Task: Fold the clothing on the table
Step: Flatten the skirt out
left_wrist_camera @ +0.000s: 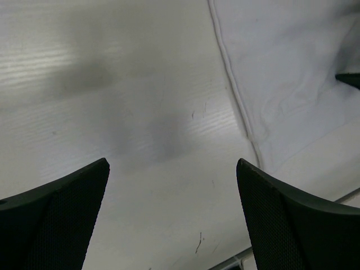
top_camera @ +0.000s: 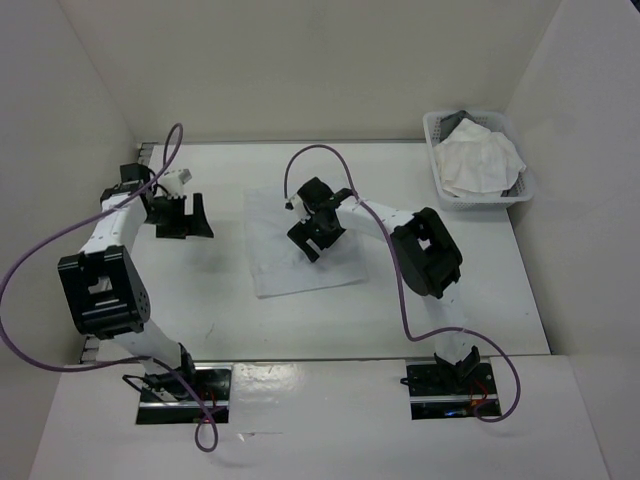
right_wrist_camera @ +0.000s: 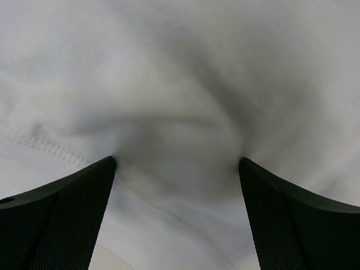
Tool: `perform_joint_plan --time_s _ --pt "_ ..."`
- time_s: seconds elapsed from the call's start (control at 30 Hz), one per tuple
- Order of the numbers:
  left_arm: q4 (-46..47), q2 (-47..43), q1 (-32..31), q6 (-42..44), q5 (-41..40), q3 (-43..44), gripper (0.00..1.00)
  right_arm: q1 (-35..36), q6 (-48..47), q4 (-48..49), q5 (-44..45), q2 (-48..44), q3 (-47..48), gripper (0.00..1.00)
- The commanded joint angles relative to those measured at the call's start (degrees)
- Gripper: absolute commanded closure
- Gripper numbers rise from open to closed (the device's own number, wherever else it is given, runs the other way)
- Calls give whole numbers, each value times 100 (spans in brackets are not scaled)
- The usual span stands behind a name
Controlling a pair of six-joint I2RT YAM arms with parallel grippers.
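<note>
Clothing lies spread flat at the middle of the table, one thin white layer with a stitched hem along its edge. I judge it light, limp and easily dragged. It will not hold a shape, and a push from above would wrinkle it rather than lift it. Corners and hem are the places to pinch, since the flat middle gives my fingers nothing to get under. My right gripper hangs over that middle, jaws spread wide and tips down at the fabric, which puckers between them in the wrist view; nothing is pinched. My left gripper is also spread and empty, over bare table just beside the clothing's left edge, near its far corner. A basket sits at the far right corner with crumpled white fabric inside, well apart from the work. My right arm's purple cable loops above the clothing's far edge and could get in the way of a fold.
</note>
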Motion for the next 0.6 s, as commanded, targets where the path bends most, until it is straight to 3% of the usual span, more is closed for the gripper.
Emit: perform_joint_plan --time_s 0.0,0.3,0.57 --pt "595 295 -286 -454 -254 355 0 70 72 -319 -170 -334 -62 6" --pt "1035 1376 -867 -832 -491 1189 0 70 125 -372 -108 -518 -62 6" --pt "1465 1940 -1069 -1254 -430 1559 0 70 178 -652 436 -1036 1237 5"
